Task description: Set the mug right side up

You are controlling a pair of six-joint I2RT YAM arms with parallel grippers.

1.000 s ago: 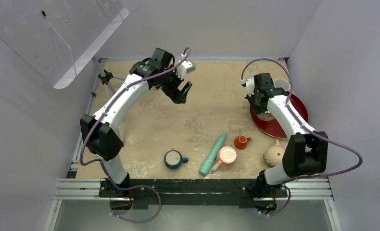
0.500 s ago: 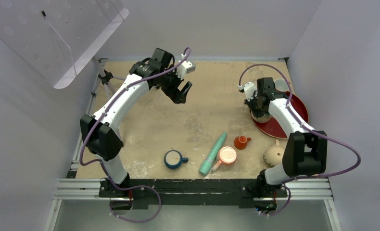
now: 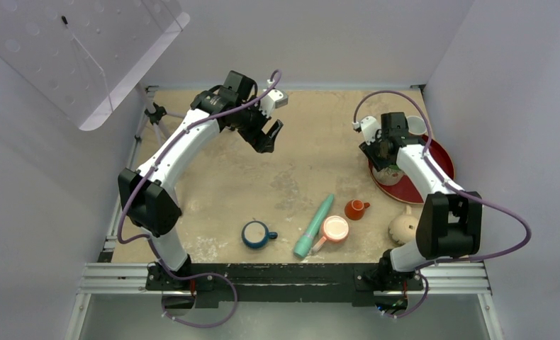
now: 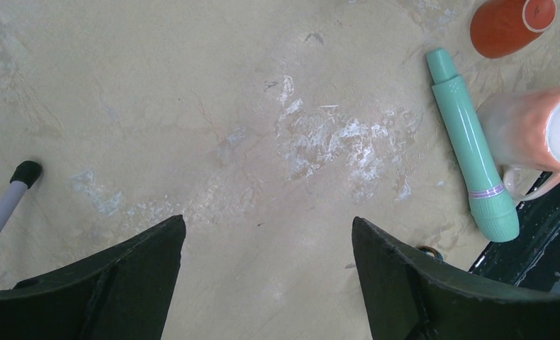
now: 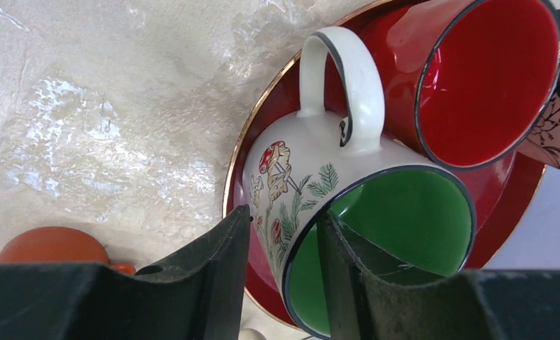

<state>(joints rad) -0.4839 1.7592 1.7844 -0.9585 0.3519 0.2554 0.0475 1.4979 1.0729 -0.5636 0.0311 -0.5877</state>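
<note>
The mug (image 3: 403,228) is beige and bulbous and sits at the table's front right, beside the right arm's base. It shows its rounded body, and no opening is visible. My right gripper (image 3: 383,164) is far from it, over the red plate (image 3: 440,159). In the right wrist view it (image 5: 286,212) is opening at the wall of a white mushroom-print mug with green inside (image 5: 312,152), with one finger inside and one outside. My left gripper (image 3: 272,138) is open and empty, high over the back middle of the table, and also shows in the left wrist view (image 4: 266,223).
A red-lined mug (image 5: 490,78) stands on the plate beside the mushroom-print one. A teal tube (image 3: 314,225), a pale mug with peach outside (image 3: 334,229), a small orange cup (image 3: 355,209) and a blue mug (image 3: 256,234) lie along the front. A small tripod (image 3: 155,113) stands back left.
My right gripper has shifted a little toward the near side over the red plate and turned at the wrist. The left arm has not moved.
</note>
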